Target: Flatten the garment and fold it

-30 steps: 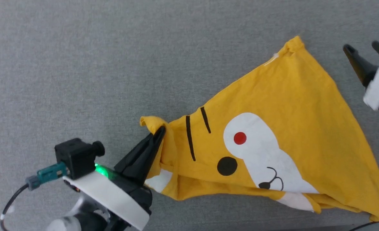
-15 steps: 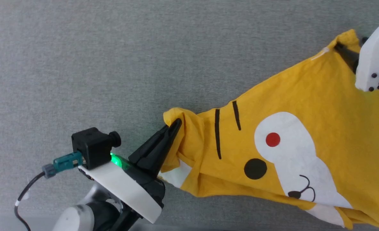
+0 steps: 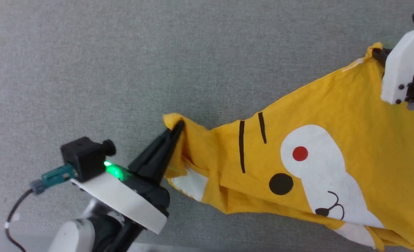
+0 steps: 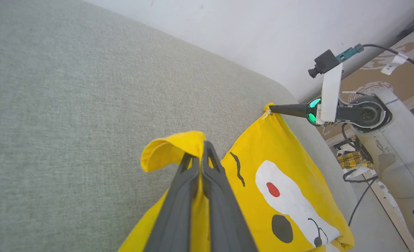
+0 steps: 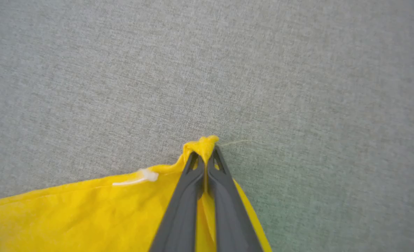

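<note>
The garment is a bright yellow T-shirt with a white face patch, a red dot, a black eye and two black stripes. It lies stretched on grey cloth across the right half of the head view. My left gripper is shut on the garment's near left corner. My right gripper is shut on the far corner, beside a small white tag. In the left wrist view the right gripper pinches that same corner. Between the two grips the garment mostly lies on the cloth, creased near the left grip.
A grey fabric surface spreads around the garment, with open room to the left and above. A white wall stands behind it. Past its right end I see the robot's pale arm, cables and a patterned floor.
My right gripper has come in from beside the garment and shut on its far corner. The head camera has shifted. The left gripper kept its hold on the near corner.
</note>
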You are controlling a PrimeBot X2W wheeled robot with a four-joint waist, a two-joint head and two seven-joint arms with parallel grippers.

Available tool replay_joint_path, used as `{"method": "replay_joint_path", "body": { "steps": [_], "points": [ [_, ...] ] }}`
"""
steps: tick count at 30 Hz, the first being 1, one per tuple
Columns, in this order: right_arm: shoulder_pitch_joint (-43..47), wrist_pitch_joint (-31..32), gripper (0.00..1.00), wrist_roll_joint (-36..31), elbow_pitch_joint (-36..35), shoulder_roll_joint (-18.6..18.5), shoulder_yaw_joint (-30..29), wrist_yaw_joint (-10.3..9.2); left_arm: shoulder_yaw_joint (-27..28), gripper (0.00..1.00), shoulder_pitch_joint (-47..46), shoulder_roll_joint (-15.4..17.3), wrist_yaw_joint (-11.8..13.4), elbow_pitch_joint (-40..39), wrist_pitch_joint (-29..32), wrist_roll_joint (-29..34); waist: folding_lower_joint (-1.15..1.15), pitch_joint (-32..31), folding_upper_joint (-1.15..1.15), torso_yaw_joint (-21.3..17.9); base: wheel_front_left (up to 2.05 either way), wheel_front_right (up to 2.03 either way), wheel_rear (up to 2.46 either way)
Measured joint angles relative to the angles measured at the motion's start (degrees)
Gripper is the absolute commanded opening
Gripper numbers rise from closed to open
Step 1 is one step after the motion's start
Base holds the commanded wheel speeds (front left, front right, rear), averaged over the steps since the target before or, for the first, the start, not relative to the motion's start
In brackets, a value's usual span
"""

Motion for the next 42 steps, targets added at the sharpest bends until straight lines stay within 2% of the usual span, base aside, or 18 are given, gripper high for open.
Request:
{"method": "replay_joint_path", "body": {
  "steps": [5,13,19,24,30,33,36,42],
  "points": [
    [1.4,-6.3,0.0,1.2,-1.1,0.8,-0.3,0.0,2.5,0.0,-2.7,-0.2,1.1,0.9,-2.4,1.5,0.0,-2.8,0.0,-1.0,0.0,0.0,0.0],
    [1.7,-14.2,0.0,1.8,-3.2,2.1,-1.9,0.0,3.9,0.0,-12.3,0.5,2.6,4.1,-0.7,4.1,0.0,-8.7,0.0,-3.0,0.0,0.0,0.0],
    [0.7,-15.7,0.0,0.7,-3.1,3.3,-2.0,0.0,3.5,0.0,-23.5,1.7,4.1,9.7,4.3,6.9,0.0,-13.2,0.0,-4.9,0.0,0.0,0.0],
    [-4.1,-15.7,0.0,-0.1,-2.1,4.8,-0.8,0.0,3.1,0.0,-35.3,2.2,4.5,17.0,7.8,8.6,-0.01,-16.2,0.0,-7.1,0.0,0.0,0.0],
    [-12.6,-15.6,0.0,-1.6,2.8,8.2,1.3,0.0,2.6,0.0,-49.0,-0.5,4.1,27.6,10.3,7.5,-0.01,-18.9,0.0,-10.1,0.0,0.0,0.0],
    [-19.3,-17.4,0.0,-3.6,8.2,11.3,1.5,0.0,2.0,0.0,-56.1,-1.7,4.1,34.9,10.8,7.9,-0.01,-20.0,0.0,-12.1,0.0,0.0,0.0],
    [-24.3,-19.1,0.0,-5.3,12.5,12.9,1.3,0.0,1.8,0.0,-60.9,-2.1,4.2,39.2,9.9,8.9,-0.01,-20.6,0.0,-13.5,0.0,0.0,0.0],
    [-34.2,-23.3,0.0,-8.5,20.4,15.2,-1.6,0.0,2.6,0.0,-71.1,-2.5,5.8,45.5,6.6,11.3,-0.01,-21.0,0.0,-15.4,0.0,0.0,0.0]
  ]
}}
